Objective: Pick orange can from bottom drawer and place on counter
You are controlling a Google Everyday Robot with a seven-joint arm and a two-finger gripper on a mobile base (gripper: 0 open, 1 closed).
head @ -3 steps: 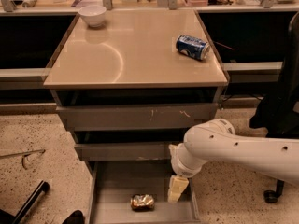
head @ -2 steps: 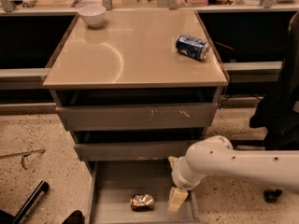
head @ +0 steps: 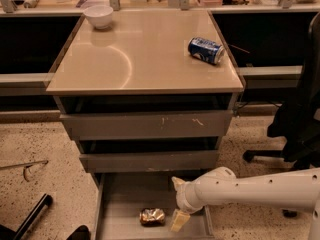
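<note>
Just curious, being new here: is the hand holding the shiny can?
No, the orange can lies on the bottom drawer floor, beside the open hand.

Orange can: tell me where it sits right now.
In the camera view, the orange can lies on the bottom drawer floor near the frame's lower edge, close beside the end effector reaching into that drawer.

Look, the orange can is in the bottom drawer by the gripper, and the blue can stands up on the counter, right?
No. The camera view shows the blue can lying on its side on the counter, not standing. The orange can is in the bottom drawer, with the gripper just right of it in the picture, fingers open.
</note>
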